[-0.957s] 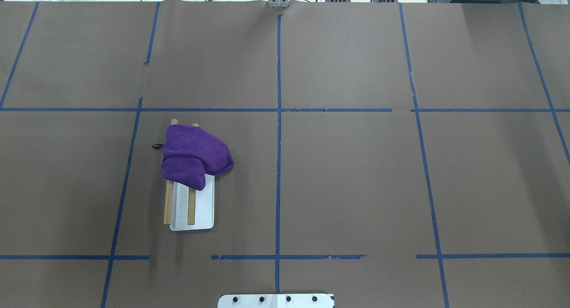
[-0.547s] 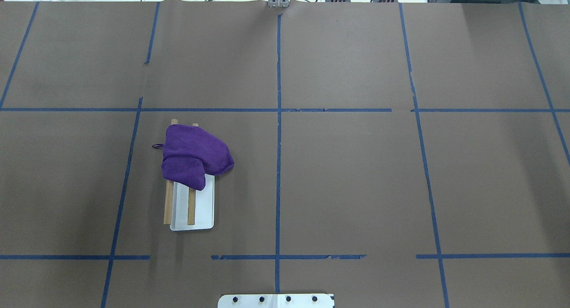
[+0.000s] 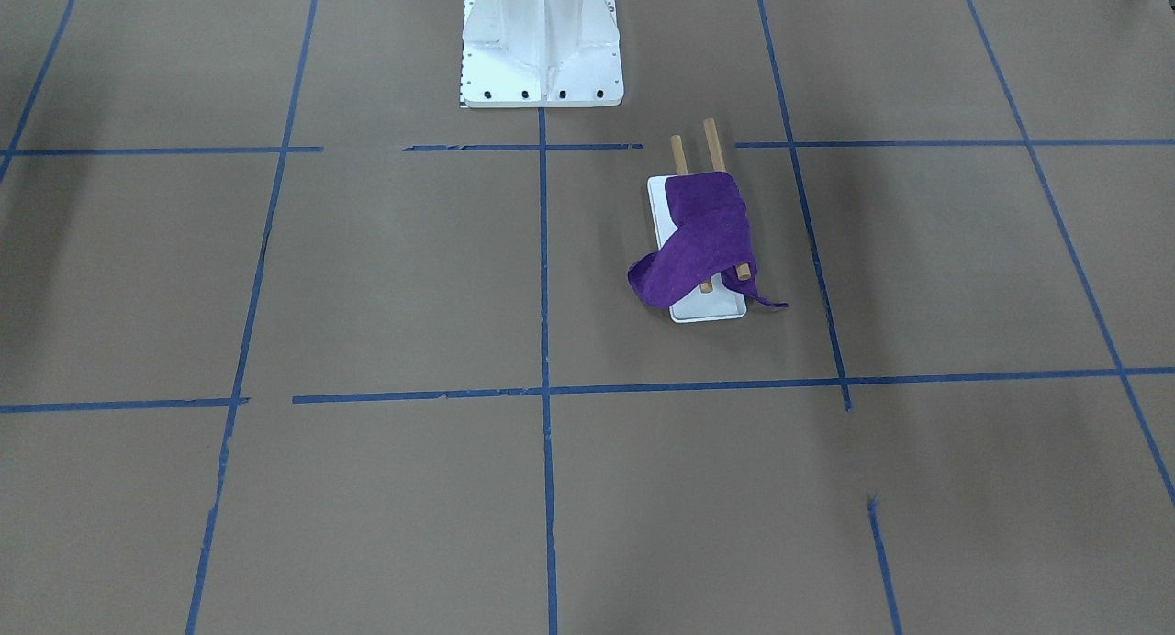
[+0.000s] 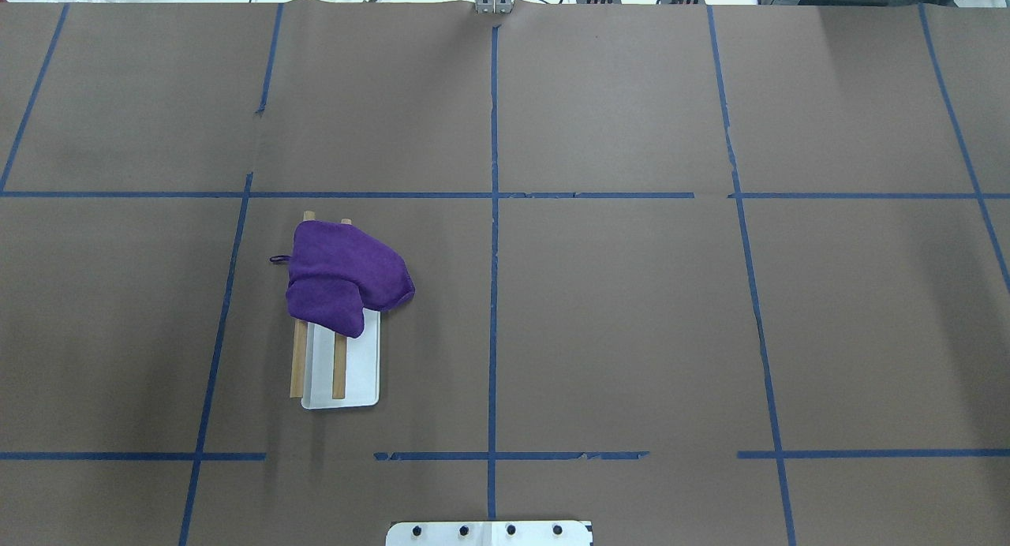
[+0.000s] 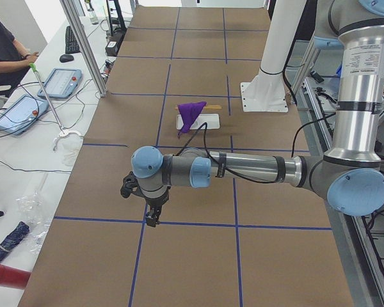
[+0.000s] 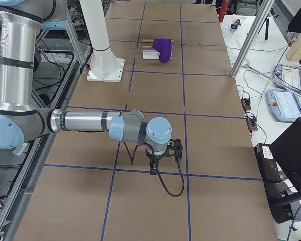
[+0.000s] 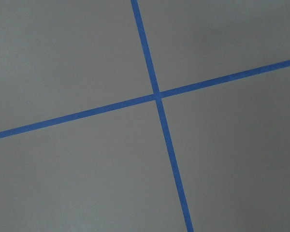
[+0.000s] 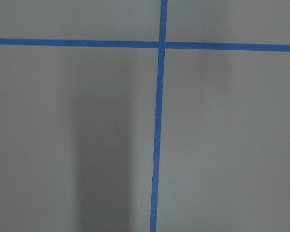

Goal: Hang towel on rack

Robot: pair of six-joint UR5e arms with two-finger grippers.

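Observation:
The purple towel (image 4: 343, 278) is draped over the far half of the rack's two wooden dowels (image 4: 298, 364) and hangs off one side to the table. The rack's white base (image 4: 359, 372) lies left of centre. Both show in the front view too: the towel (image 3: 702, 236) and the base (image 3: 707, 309). My left gripper (image 5: 152, 220) shows only in the exterior left view, far from the rack at the table's left end. My right gripper (image 6: 153, 170) shows only in the exterior right view, at the right end. I cannot tell whether either is open or shut. Both wrist views show only table and tape.
The white bolted pedestal (image 3: 542, 38) stands at the table's near-robot edge, centre. Blue tape lines (image 4: 493, 293) grid the brown table. Operators' tablets (image 5: 54, 83) and cables lie on a side bench beyond the far edge.

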